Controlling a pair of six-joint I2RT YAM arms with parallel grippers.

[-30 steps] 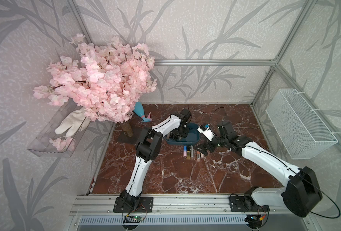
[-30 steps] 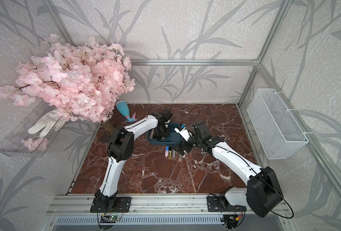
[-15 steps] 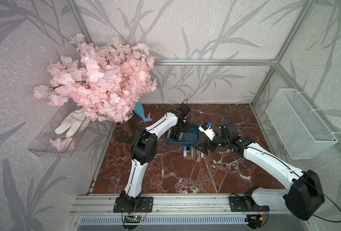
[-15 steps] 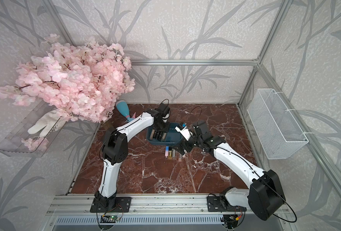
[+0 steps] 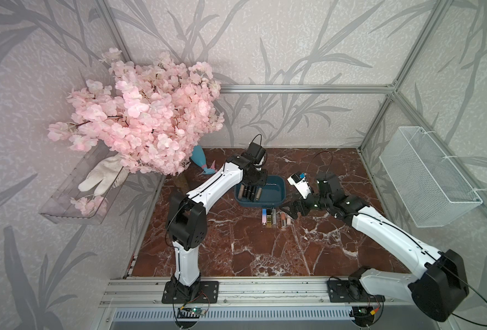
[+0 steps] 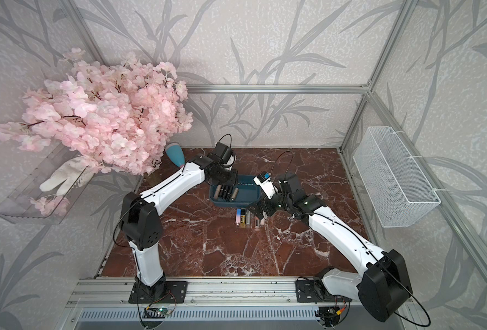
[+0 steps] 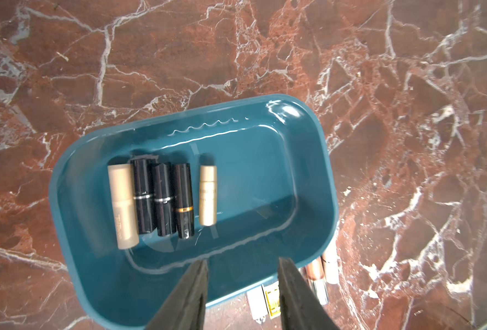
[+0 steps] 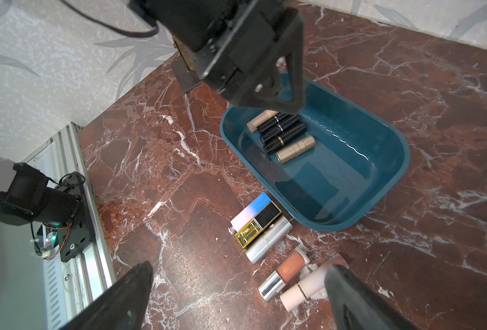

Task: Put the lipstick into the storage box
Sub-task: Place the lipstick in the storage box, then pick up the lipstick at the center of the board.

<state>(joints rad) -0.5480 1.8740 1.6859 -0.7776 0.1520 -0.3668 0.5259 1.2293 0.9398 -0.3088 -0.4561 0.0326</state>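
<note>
The storage box (image 5: 273,198) (image 6: 246,200) is a dark teal tub in the middle of the marble floor. Several lipsticks (image 7: 162,197) (image 8: 282,134) lie side by side at one end of it, beige and black. My left gripper (image 7: 242,263) (image 5: 254,179) hovers over the box's far rim, open, with nothing between its fingers. Several more lipsticks (image 8: 268,240) (image 5: 275,218) lie in a row on the floor just in front of the box. My right gripper (image 8: 240,267) (image 5: 289,213) hangs wide open over the pale pink one (image 8: 305,287) and holds nothing.
A pink blossom tree (image 5: 145,120) stands at the back left, with a teal vase (image 5: 199,157) lying beside it. A clear tray (image 5: 73,205) with a white glove hangs on the left wall, a white wire basket (image 5: 428,183) on the right wall.
My left gripper has risen out of the box and drawn back to its far rim, uncovering the lipsticks inside. The right arm has barely moved.
</note>
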